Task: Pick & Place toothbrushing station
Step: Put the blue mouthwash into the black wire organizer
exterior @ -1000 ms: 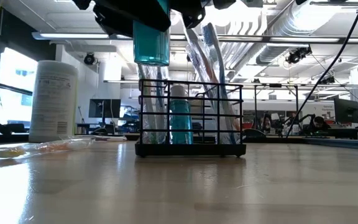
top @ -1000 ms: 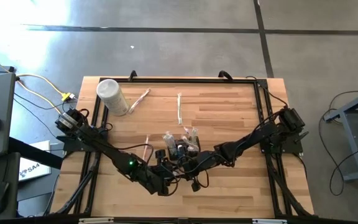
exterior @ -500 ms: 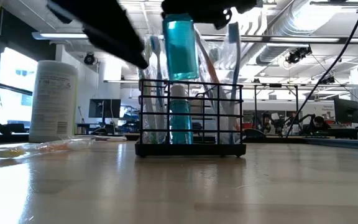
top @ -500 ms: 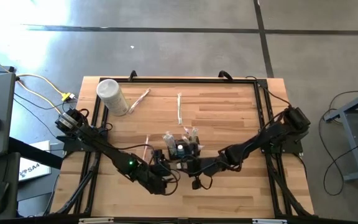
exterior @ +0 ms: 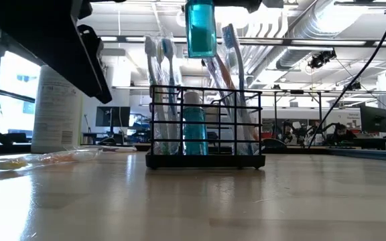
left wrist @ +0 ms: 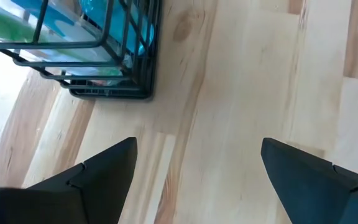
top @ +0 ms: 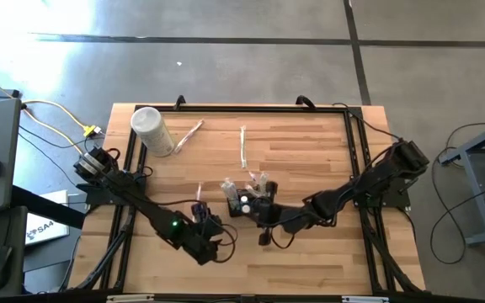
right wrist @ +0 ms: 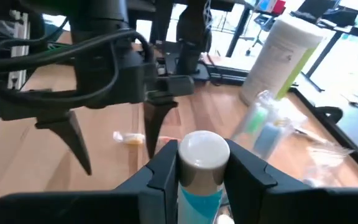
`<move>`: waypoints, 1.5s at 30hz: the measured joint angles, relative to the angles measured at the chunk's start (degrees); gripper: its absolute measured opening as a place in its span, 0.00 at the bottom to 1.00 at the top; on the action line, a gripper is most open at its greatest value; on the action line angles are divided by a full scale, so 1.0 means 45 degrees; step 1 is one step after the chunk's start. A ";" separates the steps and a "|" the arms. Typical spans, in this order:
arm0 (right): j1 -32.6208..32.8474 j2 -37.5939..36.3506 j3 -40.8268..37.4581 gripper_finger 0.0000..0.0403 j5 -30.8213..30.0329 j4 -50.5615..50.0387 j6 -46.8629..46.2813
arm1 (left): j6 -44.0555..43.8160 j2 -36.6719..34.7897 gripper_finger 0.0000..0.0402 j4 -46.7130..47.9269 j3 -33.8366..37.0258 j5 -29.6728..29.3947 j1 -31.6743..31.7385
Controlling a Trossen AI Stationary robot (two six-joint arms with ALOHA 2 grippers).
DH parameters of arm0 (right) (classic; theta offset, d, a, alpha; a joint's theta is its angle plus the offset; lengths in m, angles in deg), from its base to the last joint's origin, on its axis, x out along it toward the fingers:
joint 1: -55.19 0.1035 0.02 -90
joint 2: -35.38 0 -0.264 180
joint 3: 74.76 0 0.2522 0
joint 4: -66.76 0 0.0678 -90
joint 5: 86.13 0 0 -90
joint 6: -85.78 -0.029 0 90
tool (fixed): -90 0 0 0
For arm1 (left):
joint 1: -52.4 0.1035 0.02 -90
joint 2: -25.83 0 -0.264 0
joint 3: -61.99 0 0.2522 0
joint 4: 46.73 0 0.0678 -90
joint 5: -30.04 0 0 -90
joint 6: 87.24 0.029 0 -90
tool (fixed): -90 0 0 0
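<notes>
The right end effector [right wrist: 202,163] is pinching a teal tube with a white cap [exterior: 200,28], holding it upright above the black wire toothbrushing station [exterior: 205,127], clear of its rim. That station is sitting near the middle of the tabletop [top: 310,151], toward the front edge, with toothbrushes [exterior: 158,57] leaning inside and another teal tube standing in a compartment. The left end effector [left wrist: 197,168] is hanging just beside the station with fingers spread wide over bare wood. A white canister [top: 150,128] is standing at the far left corner, leaving open wood between. Wrapped items near it are hard to make out.
</notes>
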 joint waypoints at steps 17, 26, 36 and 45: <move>0.1730 -0.0306 0.1142 0.22 -0.2205 -0.0440 -0.0723 | -0.0513 -0.0005 0.85 0.1703 0.0000 0.2618 -0.0222; 0.2178 0.0110 0.1122 0.22 -0.4955 -0.3174 -0.5051 | -0.0782 -0.0005 0.85 0.1716 0.0000 0.1924 -0.0398; 0.0630 0.1348 0.1122 0.22 -0.4974 -0.3154 -0.5389 | -0.0959 -0.0010 0.85 0.1717 0.0183 0.1700 -0.0389; 0.0217 0.1350 0.1122 0.22 -0.4713 -0.3229 -0.5469 | -0.1350 -0.0010 0.85 0.1676 0.0655 0.1704 -0.0394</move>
